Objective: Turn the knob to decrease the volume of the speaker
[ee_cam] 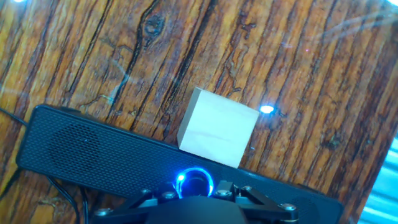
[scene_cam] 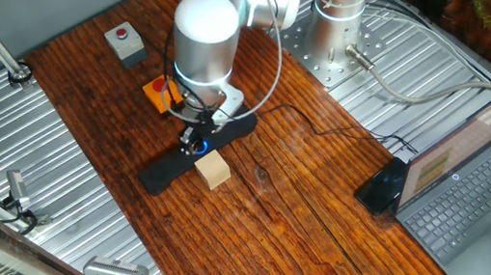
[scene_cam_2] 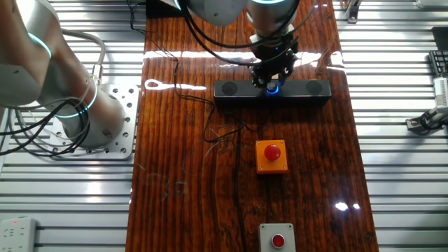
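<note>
knob (ee_cam: 196,182): blue-lit ring, centre of speaker, directly under the gripper (scene_cam_2: 273,82)
jaws: down at the knob; how far open or whether gripping, cannot tell
speaker (scene_cam_2: 238,92): flat black bar lying across the counter
wooden block (scene_cam: 213,169): touching speaker's long side, by the knob
orange button (scene_cam_2: 271,155): near speaker, opposite side from block
grey-box button (scene_cam: 124,40): beyond orange button
counter (scene_cam_2: 182,182): dark red-brown wood grain, glossy glare; ribbed metal around
laptop (scene_cam: 486,181): well apart from speaker, off counter edge

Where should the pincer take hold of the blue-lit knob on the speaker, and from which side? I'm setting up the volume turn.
Probably the knob's round rim, from straight above. It stands at the middle of the flat-lying speaker, so its turning axis looks vertical. A wooden block sits close along one long side, so fingers look better placed along the bar's length. The pincer hangs right over it; contact can't be told.
</note>
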Tool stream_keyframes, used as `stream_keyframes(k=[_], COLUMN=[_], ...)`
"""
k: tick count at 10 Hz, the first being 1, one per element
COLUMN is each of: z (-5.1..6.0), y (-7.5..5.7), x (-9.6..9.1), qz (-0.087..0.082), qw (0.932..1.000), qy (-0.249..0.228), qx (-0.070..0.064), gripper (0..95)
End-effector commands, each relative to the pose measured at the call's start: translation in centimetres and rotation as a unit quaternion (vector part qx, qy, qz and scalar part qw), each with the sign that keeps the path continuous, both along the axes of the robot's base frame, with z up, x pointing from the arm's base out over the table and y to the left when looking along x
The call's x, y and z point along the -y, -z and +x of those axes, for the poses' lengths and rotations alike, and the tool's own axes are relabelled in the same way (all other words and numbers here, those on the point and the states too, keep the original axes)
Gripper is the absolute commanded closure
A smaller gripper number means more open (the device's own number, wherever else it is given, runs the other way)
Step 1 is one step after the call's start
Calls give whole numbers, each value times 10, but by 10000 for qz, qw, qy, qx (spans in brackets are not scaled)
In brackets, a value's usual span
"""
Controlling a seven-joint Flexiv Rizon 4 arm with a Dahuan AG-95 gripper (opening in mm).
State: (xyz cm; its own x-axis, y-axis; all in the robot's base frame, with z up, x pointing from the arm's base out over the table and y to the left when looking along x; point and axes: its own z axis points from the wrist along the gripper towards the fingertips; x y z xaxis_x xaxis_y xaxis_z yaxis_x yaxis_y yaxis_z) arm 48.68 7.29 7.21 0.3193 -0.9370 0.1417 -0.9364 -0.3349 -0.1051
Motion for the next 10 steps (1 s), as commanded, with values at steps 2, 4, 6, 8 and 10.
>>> stream_keyframes(k=[2,4,6,8,10], z=[1,3,3,3,3], y=[-3,-7,-9,-12,-13], x=[-1,-1,0,1,3], qz=[233,323,527,719,804], qw=[9970,9910,9707,9454,9176], qy=[732,1298,2342,3180,3892], qx=[-101,-101,-56,-33,25], gripper=[570,570,570,570,570])
